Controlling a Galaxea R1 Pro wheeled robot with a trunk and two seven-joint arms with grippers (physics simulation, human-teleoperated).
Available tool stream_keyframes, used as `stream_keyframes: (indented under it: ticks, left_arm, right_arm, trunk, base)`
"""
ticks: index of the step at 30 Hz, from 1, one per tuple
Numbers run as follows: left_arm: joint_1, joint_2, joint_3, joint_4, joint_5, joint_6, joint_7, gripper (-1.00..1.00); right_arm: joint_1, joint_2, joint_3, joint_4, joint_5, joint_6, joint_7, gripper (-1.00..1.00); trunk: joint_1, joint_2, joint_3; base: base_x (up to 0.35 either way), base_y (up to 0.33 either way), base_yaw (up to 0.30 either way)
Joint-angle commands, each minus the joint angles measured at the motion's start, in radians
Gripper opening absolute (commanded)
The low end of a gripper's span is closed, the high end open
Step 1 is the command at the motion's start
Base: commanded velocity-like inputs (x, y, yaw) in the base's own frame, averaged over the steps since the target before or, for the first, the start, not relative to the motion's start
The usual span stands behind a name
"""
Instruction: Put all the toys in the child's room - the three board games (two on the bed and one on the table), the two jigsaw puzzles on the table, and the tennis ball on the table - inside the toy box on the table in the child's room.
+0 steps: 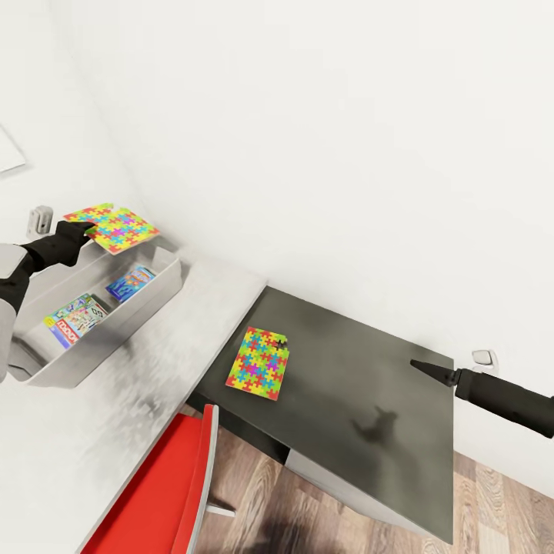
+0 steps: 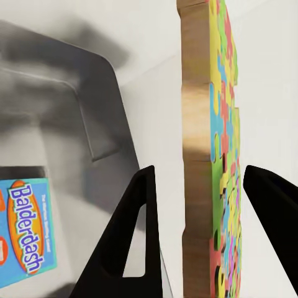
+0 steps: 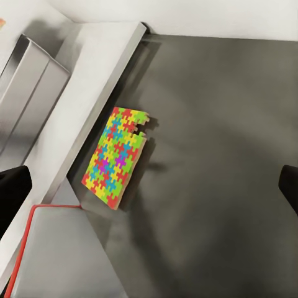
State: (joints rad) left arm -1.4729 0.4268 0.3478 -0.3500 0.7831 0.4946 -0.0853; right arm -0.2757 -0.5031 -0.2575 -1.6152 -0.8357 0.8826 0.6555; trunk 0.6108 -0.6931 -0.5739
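My left gripper (image 1: 86,228) is shut on a jigsaw puzzle (image 1: 117,228) and holds it tilted above the far end of the toy box (image 1: 158,296), which stands on the table (image 1: 185,338). In the left wrist view that puzzle (image 2: 205,143) stands edge-on between the fingers (image 2: 139,236), one pad close against it and a slim gap at the other. Two board games lie in the box: a blue one (image 1: 131,282), lettered Balderdash (image 2: 25,233), and a green-edged one (image 1: 75,319). A second jigsaw puzzle (image 1: 259,363) (image 3: 118,156) lies flat on the dark cabinet. My right gripper (image 1: 419,364) (image 3: 149,192) hovers open to its right.
The low dark grey cabinet (image 1: 362,400) adjoins the table's right end, against the white wall. A red chair (image 1: 165,492) stands at the table's front edge. Wood-plank floor (image 1: 492,500) lies in front of the cabinet, and a wall socket (image 1: 482,357) sits near my right arm.
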Motion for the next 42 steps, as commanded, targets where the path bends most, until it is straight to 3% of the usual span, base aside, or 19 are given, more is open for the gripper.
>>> stream_keyframes:
  ticks: [1, 20, 31, 42]
  left_arm:
    - [-0.001, 0.0, 0.008, 0.0, -0.001, 0.007, -0.002, -1.0]
    - [0.006, 0.002, 0.007, 0.0, -0.007, 0.0, -0.004, -1.0]
    - [0.008, -0.003, 0.008, -0.001, -0.062, -0.022, -0.012, -1.0]
    - [0.041, 0.003, 0.009, -0.001, -0.077, -0.032, -0.133, -1.0]
  right_arm:
    - [-0.001, 0.0, -0.001, 0.0, 0.0, 0.006, 0.003, 1.0]
    - [-0.001, 0.0, 0.0, 0.0, 0.0, 0.004, 0.002, 1.0]
    - [0.0, 0.0, 0.0, 0.0, 0.0, 0.004, 0.002, 1.0]
    - [-0.001, 0.0, 0.0, 0.0, 0.0, 0.004, 0.001, 1.0]
  trunk:
    - [0.0, -0.001, -0.001]
    - [0.0, -0.001, -0.001]
    - [0.0, -0.001, -0.001]
    - [0.0, -0.001, -0.001]
  base:
    - [0.0, 0.0, 0.0]
    - [0.0, 0.0, 0.0]
    - [0.0, 0.0, 0.0]
    - [0.0, 0.0, 0.0]
